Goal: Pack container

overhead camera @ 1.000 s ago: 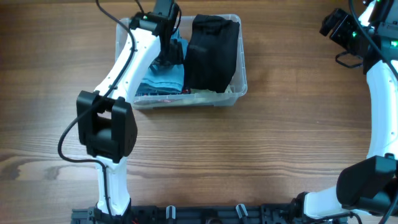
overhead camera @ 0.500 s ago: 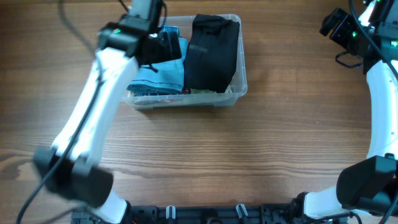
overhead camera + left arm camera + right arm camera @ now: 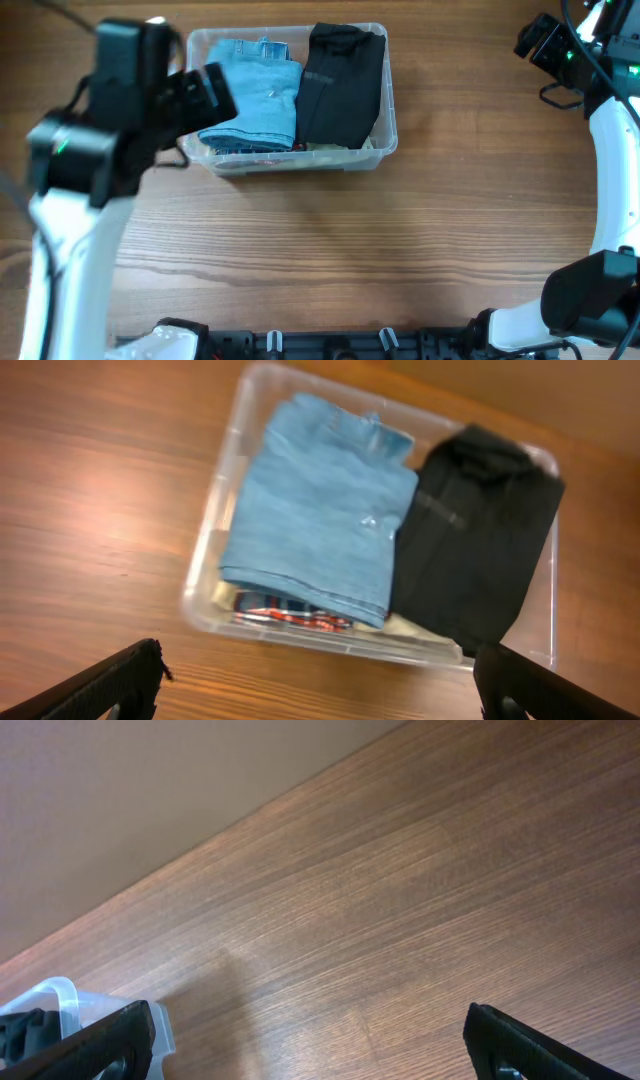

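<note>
Clear rectangular container point(image 3: 386, 128) upright on table, packed with folded clothes.

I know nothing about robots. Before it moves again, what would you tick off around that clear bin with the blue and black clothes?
1. The left gripper is open and empty: ok.
2. The left gripper hangs above the container, touching nothing: ok.
3. The blue folded cloth lies inside the rim: ok.
4. The black folded cloth sits below rim height: cannot tell.
5. The right gripper is open and well away from the container: ok.
</note>
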Robot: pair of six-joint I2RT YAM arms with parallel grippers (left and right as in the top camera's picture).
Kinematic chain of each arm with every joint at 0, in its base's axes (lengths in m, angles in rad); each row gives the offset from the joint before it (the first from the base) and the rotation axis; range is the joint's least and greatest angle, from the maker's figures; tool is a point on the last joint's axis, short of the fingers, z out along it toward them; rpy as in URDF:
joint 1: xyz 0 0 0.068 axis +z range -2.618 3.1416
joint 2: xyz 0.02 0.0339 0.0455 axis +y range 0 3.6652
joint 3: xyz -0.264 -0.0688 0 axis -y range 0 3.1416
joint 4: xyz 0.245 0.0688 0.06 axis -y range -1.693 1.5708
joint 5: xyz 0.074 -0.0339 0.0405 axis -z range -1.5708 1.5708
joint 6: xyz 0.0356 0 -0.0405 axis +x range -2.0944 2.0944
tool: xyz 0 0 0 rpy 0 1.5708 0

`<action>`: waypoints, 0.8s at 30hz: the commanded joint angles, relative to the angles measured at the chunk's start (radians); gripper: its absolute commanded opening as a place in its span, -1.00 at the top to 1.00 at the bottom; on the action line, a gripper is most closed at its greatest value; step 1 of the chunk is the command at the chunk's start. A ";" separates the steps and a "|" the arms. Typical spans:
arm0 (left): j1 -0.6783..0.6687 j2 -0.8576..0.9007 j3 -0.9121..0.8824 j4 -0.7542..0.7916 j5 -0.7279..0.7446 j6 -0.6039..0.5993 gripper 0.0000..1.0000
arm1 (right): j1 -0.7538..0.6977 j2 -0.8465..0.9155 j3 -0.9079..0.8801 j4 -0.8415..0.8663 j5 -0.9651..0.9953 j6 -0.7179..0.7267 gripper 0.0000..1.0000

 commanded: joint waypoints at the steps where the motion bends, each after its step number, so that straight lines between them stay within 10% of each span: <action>1: 0.069 -0.140 -0.008 0.058 -0.034 0.014 -1.00 | 0.002 0.008 0.006 0.003 -0.008 0.010 -0.99; 17: 0.320 -0.980 -1.272 1.278 0.317 0.140 -0.99 | 0.002 0.008 0.006 0.002 -0.008 0.010 -0.99; 24: 0.296 -1.182 -1.505 1.368 0.335 0.110 -0.99 | 0.002 0.008 0.006 0.003 -0.008 0.010 -1.00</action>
